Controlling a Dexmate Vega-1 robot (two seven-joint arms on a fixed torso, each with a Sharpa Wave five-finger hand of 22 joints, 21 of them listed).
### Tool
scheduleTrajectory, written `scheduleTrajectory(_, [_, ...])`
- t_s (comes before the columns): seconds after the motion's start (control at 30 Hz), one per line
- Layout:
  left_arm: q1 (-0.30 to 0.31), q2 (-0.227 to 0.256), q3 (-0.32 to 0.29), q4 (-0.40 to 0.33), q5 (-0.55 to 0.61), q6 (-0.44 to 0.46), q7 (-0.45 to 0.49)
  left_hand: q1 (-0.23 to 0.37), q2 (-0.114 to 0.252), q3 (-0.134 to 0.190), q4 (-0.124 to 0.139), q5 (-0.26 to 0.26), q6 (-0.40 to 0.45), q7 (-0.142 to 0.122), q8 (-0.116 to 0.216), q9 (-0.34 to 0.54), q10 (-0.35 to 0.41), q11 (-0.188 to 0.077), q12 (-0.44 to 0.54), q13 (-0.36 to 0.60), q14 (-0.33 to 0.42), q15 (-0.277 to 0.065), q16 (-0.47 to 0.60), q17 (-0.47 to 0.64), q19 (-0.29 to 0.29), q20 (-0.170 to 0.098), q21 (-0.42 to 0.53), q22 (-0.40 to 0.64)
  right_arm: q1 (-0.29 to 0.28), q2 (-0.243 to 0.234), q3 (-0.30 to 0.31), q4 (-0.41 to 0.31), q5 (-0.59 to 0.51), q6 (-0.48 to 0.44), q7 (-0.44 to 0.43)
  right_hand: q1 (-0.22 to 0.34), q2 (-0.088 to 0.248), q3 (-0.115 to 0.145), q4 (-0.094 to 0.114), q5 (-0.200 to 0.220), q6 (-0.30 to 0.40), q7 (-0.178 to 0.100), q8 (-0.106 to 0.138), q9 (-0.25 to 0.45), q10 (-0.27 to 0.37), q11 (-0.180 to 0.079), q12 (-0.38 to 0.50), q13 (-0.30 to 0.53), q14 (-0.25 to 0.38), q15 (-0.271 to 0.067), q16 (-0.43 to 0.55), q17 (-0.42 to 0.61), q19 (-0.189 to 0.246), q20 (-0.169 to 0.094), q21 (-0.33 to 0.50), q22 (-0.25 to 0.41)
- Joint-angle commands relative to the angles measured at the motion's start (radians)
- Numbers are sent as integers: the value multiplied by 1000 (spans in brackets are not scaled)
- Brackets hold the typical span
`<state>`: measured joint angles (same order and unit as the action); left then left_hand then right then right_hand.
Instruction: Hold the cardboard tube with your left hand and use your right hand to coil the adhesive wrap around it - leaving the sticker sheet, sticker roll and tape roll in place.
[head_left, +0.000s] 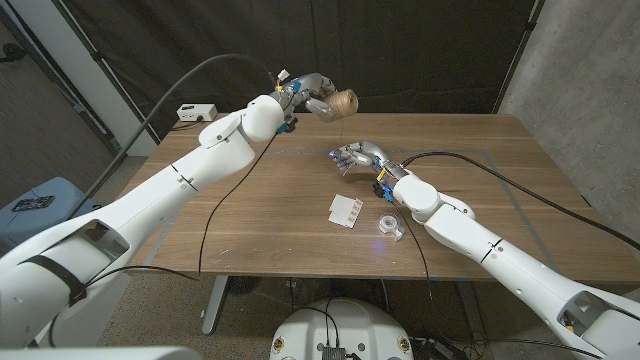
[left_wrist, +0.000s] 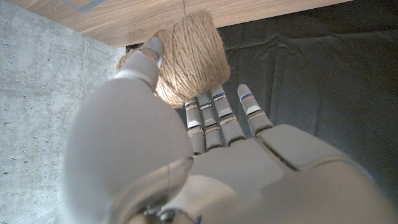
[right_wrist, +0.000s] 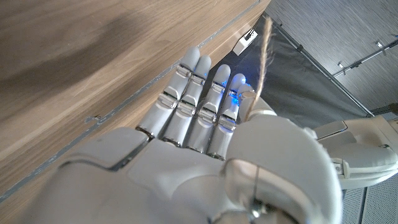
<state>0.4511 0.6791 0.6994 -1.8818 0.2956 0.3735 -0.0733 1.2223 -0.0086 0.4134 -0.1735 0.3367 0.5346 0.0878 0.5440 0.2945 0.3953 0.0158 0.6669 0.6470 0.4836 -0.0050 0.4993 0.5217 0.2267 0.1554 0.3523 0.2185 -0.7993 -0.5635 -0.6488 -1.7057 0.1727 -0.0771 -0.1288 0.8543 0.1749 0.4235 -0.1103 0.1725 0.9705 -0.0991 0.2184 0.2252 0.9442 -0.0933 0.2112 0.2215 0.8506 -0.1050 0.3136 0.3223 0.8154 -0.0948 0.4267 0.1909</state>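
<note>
Head view. The left hand (head_left: 312, 97) is raised above the far side of the table (head_left: 250, 215) and grips the tube (head_left: 343, 102), which already carries a thick brown winding that looks like twine. A thin strand (head_left: 345, 128) drops from the tube toward the right hand (head_left: 355, 157), which sits low over the table's middle. The right fingers are extended; whether they pinch the strand cannot be told here. The sticker sheet (head_left: 345, 210) and a clear tape roll (head_left: 389, 222) lie on the table close to the right forearm, apart from both hands. The sticker roll cannot be made out.

Left wrist view. The left hand (left_wrist: 186, 155) clasps the tube (left_wrist: 186, 59) between thumb and fingers. The winding covers all of the tube that shows; no bare cardboard is visible. The far end of the tube is hidden behind the thumb.

Right wrist view. The right hand (right_wrist: 205, 143) has its fingers extended close together over the table (right_wrist: 81, 74). The strand (right_wrist: 264, 59) runs taut from beside the thumb away toward the background. The strand appears held at the thumb, but the contact point is hidden by the hand.

Status. Judged from the winding, coiling is well advanced. The free strand remains to be wound. How much is left cannot be told.
</note>
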Motion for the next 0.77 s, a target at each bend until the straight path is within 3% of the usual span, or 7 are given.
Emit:
scheduleTrajectory(0.03, [-26,-20,13,60,-6,-37,1,21,130,18,10,7,110,-23,50,86,32,-31,8,102,4,4,3,3,-5,1,8,1,-4,-4,5,-20,4,-18,-8,-2,7,2,-4,0,8,-1,4,1,1,1,1,3,-1,-110,0,2,-6,-76,9,0])
scheduleTrajectory(0.77, [-55,-50,35,121,9,-51,9,18,131,17,12,9,109,-25,48,87,31,-30,7,102,2,5,2,4,-6,2,9,1,-27,-29,17,-61,14,-12,-4,-1,7,2,-5,0,8,4,3,2,0,2,1,3,-1,-110,-2,3,-6,-75,13,0])
